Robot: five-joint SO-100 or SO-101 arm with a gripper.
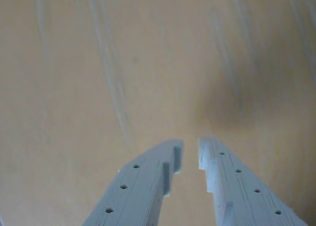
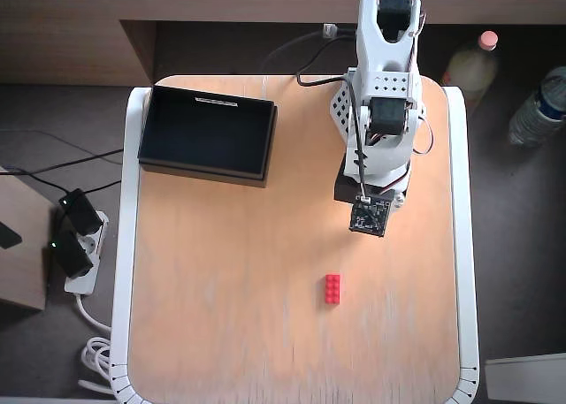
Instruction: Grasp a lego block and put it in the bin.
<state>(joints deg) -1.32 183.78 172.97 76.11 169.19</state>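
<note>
Wrist view: the gripper (image 1: 190, 154) is seen entering from the bottom edge, two pale blue-grey printed fingers (image 1: 148, 181) with small holes along them, tips close together with only a narrow gap left between, nothing held in it. Below the tips only bare wooden tabletop (image 1: 98, 87) is shown, with faint whitish streaks and a soft dark shadow at right. Overhead view: the white arm (image 2: 382, 95) is mounted at the far edge of the table (image 2: 221, 316), folded over its base, with the wrist camera board (image 2: 369, 215) pointed toward the near side; the jaws themselves cannot be made out here. The lego block (image 2: 332, 288), small and red, is lying flat on the wood, near-side of the arm and slightly left of it, well apart from the gripper. The bin (image 2: 208, 170), black and shallow, is placed at the far left corner, white strip on its far rim, interior dark, well apart from the block.
</note>
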